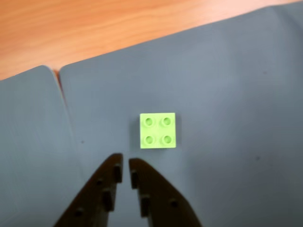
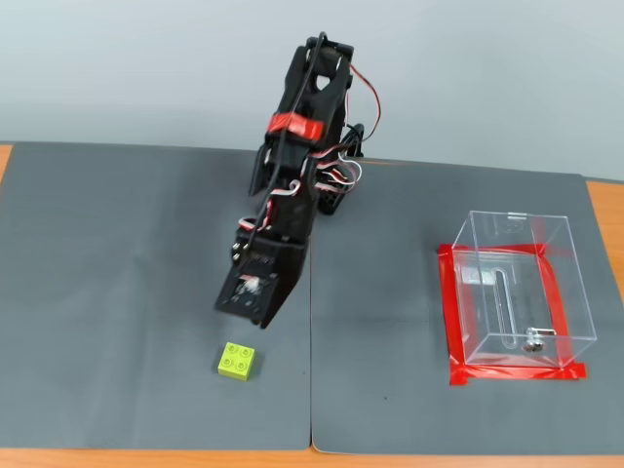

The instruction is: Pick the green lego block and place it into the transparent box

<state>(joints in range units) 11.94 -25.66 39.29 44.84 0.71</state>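
Observation:
The green lego block [image 1: 157, 130] lies studs up on the grey mat, just beyond and slightly right of my fingertips in the wrist view. In the fixed view the block [image 2: 238, 360] sits near the front edge of the left mat. My gripper [image 1: 125, 164] is shut with only a thin gap between its fingers and holds nothing. In the fixed view it [image 2: 246, 310] hangs just above and behind the block. The transparent box [image 2: 517, 283] stands open-topped on the right mat inside a red tape outline, far to the right of the gripper.
Two grey mats [image 2: 117, 273] meet at a seam [image 2: 311, 390] running front to back beside the block. The bare wooden table [image 1: 71, 28] shows beyond the mats. The arm's base [image 2: 312, 166] stands at the back centre.

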